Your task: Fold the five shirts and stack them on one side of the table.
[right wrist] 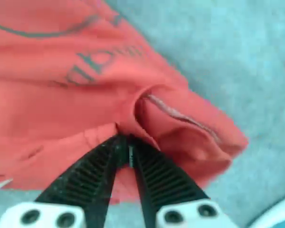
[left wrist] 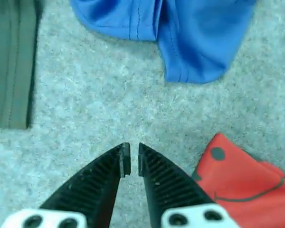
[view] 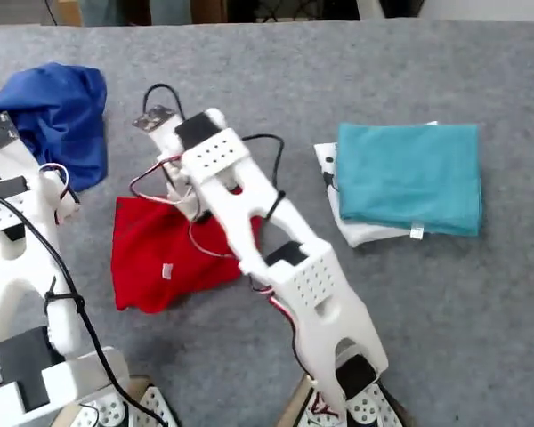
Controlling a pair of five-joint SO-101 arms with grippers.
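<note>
A red shirt (view: 165, 258) lies partly folded on the grey table, left of centre. My right gripper (right wrist: 128, 145) is shut on a raised fold of the red shirt (right wrist: 85, 95), near its far edge. A crumpled blue shirt (view: 58, 111) sits at the far left. My left gripper (left wrist: 130, 159) hovers low over bare table, slightly open with nothing in it. Ahead of it lies the blue shirt (left wrist: 180, 33), with a corner of the red shirt (left wrist: 242, 185) to one side. A folded teal shirt (view: 409, 178) rests on a folded white shirt (view: 356, 227) at the right.
An olive shirt (left wrist: 9, 61) lies flat beside the blue one in the left wrist view. The right arm (view: 285, 258) stretches diagonally over the table's middle. The left arm (view: 18, 240) stands at the left edge. Bare grey table (view: 463, 320) spreads at the front right.
</note>
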